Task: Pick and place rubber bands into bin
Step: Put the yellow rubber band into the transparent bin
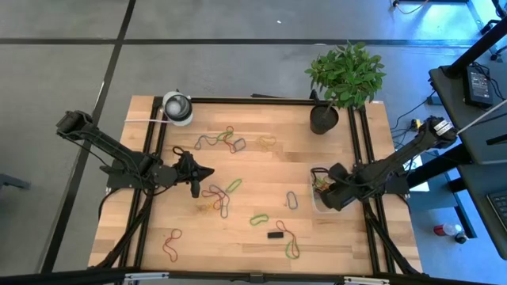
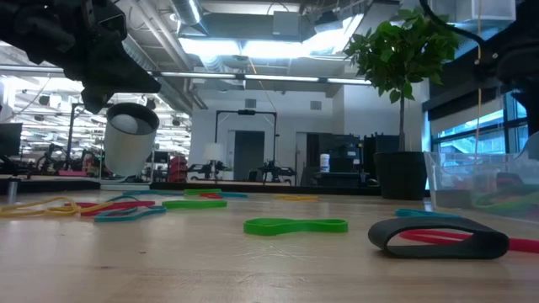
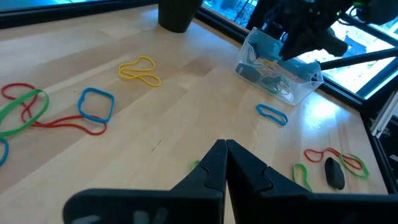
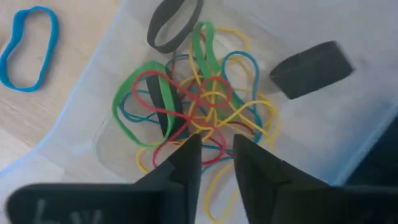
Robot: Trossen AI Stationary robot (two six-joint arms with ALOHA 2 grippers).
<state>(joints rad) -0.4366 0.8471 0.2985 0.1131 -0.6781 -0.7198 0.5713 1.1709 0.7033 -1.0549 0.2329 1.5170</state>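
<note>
Clear plastic walls of the bin (image 4: 74,118) frame the right claw (image 4: 214,152), which hangs just above a tangle of rubber bands (image 4: 199,112) already inside, jaws slightly parted and holding nothing I can see. The step looks like a release: to do it well, spread the jaws fully and lift straight up, so no loop snags on a finger and rides back out. More bands lie scattered on the wooden surface (image 1: 261,170), including a blue band (image 4: 28,46) just beside the bin. The left claw (image 3: 225,163), pressed together and empty, waits over the surface's left side.
</note>
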